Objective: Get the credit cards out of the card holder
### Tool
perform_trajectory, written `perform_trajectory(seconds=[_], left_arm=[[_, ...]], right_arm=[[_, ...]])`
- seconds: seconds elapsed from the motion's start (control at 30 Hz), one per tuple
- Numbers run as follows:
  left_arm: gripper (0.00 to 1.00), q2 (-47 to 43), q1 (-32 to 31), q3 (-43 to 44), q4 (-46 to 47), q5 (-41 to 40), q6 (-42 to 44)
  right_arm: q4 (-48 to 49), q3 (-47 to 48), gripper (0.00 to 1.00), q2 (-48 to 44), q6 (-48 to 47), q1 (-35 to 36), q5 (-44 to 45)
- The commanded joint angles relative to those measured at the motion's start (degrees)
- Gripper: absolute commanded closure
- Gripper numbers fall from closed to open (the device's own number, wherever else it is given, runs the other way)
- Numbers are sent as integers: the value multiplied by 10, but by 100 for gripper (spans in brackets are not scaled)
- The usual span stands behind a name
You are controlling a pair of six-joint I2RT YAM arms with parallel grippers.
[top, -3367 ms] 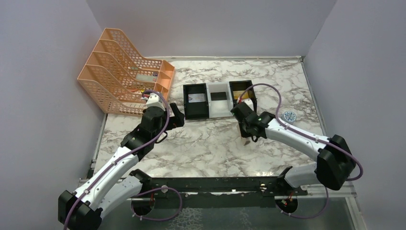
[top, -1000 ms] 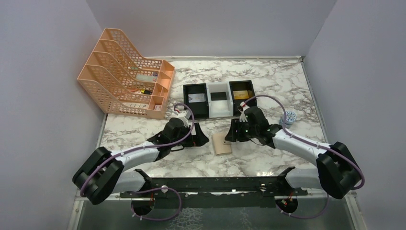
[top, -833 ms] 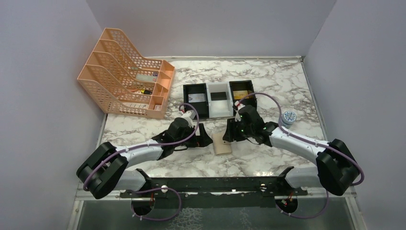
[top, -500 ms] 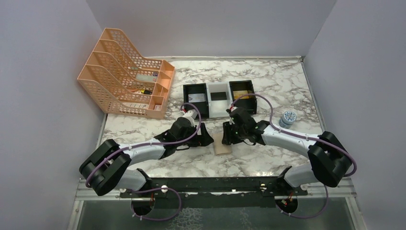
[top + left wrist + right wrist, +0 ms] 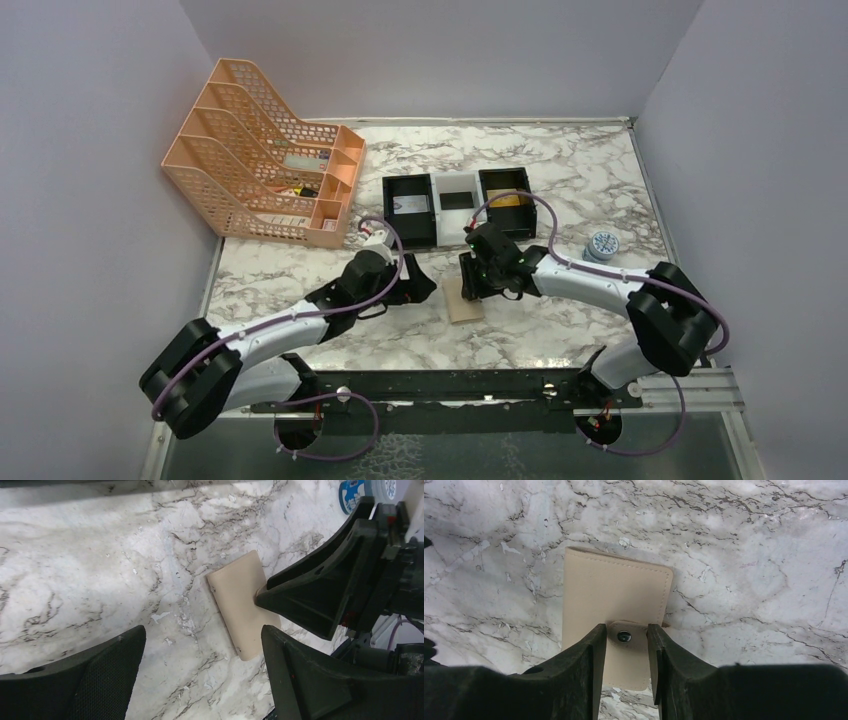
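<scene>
Since a second ago the right gripper (image 5: 625, 628) has shifted slightly left over the card holder's right edge. The tan holder lies flat and closed on the marble table (image 5: 560, 180), near the front middle. Its snap tab (image 5: 625, 637) is fastened and sits between the narrowed right jaws; whether they already pinch it cannot be told. The left gripper (image 5: 202, 630) waits just beside the holder, jaws spread wide and holding nothing. No card is out yet, so it seems that unsnapping, unfolding and pulling the cards all remain.
</scene>
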Motion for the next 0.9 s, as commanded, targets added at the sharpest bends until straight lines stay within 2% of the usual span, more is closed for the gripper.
perform_trajectory(seconds=[0.0, 0.3, 0.6, 0.8, 0.87], left_arm=[[11, -49, -1, -6, -31, -63, 17], [10, -88, -1, -2, -67, -79, 29], [10, -40, -1, 15, -50, -34, 23], [11, -14, -1, 19, -44, -24, 18], [11, -8, -1, 20, -42, -22, 19]], right_arm=[[-6, 16, 64, 17, 4, 7, 17], [-15, 28, 67, 37, 1, 10, 34], [-16, 31, 69, 19, 0, 11, 23], [-25, 42, 69, 42, -2, 14, 34], [-32, 48, 73, 56, 1, 17, 44]])
